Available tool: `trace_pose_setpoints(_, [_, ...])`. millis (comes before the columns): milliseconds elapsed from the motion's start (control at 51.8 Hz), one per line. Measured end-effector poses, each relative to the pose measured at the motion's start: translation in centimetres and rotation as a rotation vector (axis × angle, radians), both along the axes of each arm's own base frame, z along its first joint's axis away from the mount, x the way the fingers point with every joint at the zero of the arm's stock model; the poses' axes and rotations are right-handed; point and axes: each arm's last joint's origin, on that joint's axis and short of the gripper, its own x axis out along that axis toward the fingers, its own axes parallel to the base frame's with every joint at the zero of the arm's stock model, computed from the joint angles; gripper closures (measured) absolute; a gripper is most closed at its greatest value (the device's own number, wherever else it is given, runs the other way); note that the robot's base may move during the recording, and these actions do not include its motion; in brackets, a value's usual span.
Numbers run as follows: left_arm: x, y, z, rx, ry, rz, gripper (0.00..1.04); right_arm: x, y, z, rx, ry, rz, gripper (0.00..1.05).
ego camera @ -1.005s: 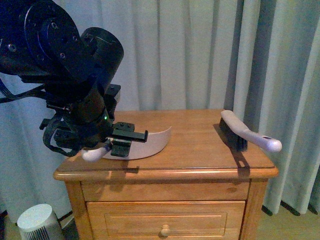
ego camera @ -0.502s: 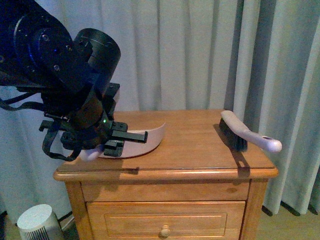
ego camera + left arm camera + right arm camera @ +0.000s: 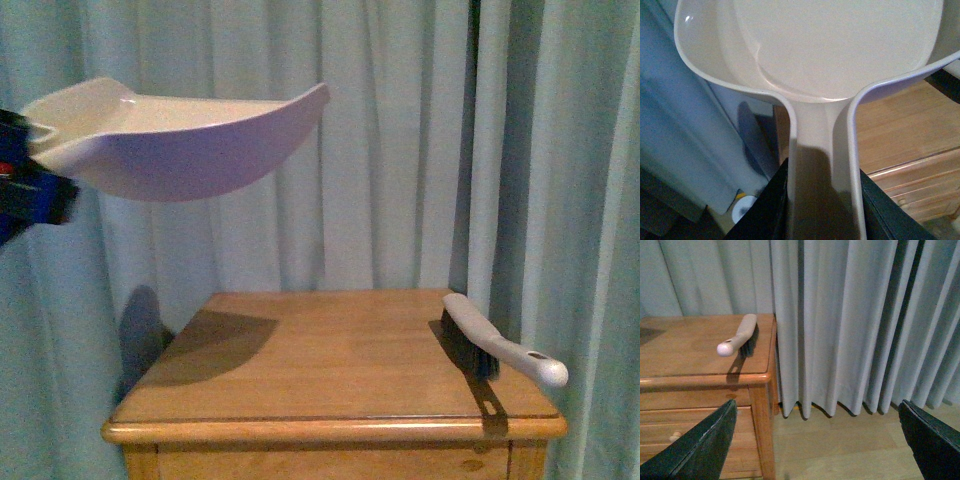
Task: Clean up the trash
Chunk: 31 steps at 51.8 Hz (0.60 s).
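Observation:
The pale pinkish-beige dustpan [image 3: 180,140] hangs high in the air, above and left of the wooden nightstand [image 3: 330,370]. My left gripper [image 3: 822,200] is shut on its handle; only a dark blue bit of the gripper shows at the front view's left edge [image 3: 20,185]. The pan's inside [image 3: 840,45] looks bare. The white-handled brush [image 3: 495,350] lies on the nightstand's right side, its handle over the edge. My right gripper [image 3: 820,440] is open and empty, low over the floor beside the nightstand. The brush also shows in the right wrist view [image 3: 740,335]. The trash wad is out of view.
Pale curtains [image 3: 400,150] hang close behind and to the right of the nightstand. The dustpan's shadow falls on the tabletop's left part [image 3: 215,340]. A small white round object [image 3: 745,210] stands on the floor to the nightstand's left. Bare wood floor [image 3: 840,445] lies to its right.
The dustpan has gone from resting on the tabletop's left side to high in the air at the left, held by my left gripper. The brush has not moved.

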Motion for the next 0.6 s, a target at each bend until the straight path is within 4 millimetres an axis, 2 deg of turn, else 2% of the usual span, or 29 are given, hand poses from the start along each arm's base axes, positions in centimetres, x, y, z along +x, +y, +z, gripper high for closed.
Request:
trace_pose_setpoints(174, [-5.9, 3.8, 0.8, -0.01, -0.079, 0.001, 0.77, 0.0, 0.0, 0.0, 0.0, 0.0, 0.0, 0.07])
trace_pose_setpoints(406, [-11.7, 6.5, 0.7, -0.071, -0.158, -0.014, 0.77, 0.0, 0.0, 0.0, 0.0, 0.0, 0.0, 0.07])
trace_pose_setpoints(599, [-14.4, 7.1, -0.2, -0.115, -0.18, -0.014, 0.77, 0.0, 0.0, 0.0, 0.0, 0.0, 0.0, 0.07])
